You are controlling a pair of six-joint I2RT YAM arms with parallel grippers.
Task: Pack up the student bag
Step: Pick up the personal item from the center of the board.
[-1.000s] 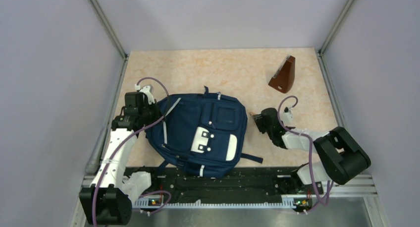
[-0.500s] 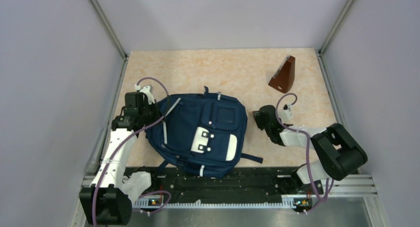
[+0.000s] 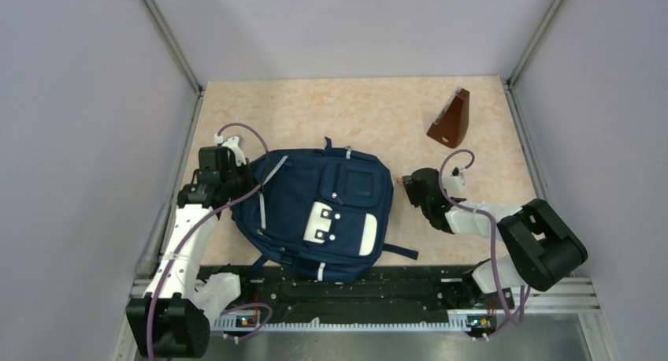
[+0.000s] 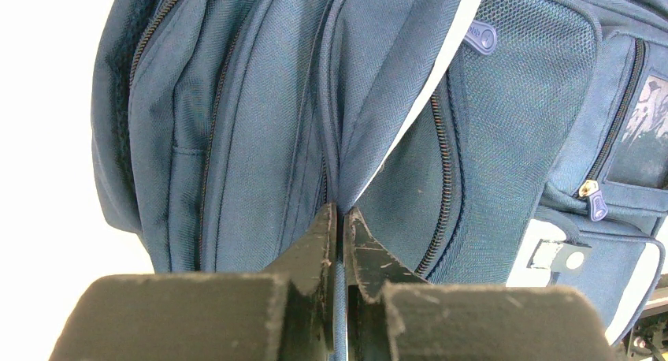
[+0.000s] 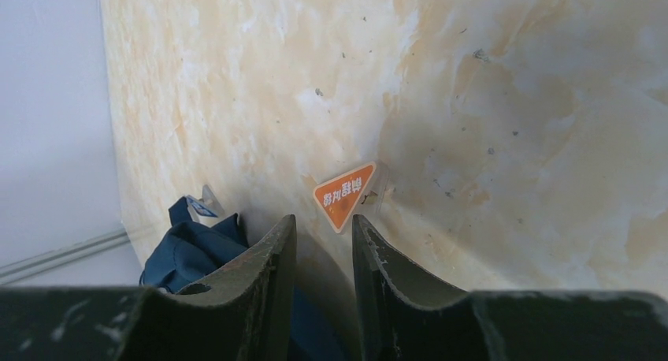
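Bag (image 3: pixel 319 211) lying flat with front pockets up, towards the near edge of the table (image 3: pixel 354 109), between the two arms. Left gripper (image 4: pixel 340 215): jaws pressed together on a fold of fabric at the bag's left side. Right gripper (image 5: pixel 321 219): low over the table just right of the bag, jaws slightly apart. An orange triangular tag (image 5: pixel 344 195) shows just past its fingertips; it is not gripped. Far right: brown wedge (image 3: pixel 450 120), well apart from the bag.
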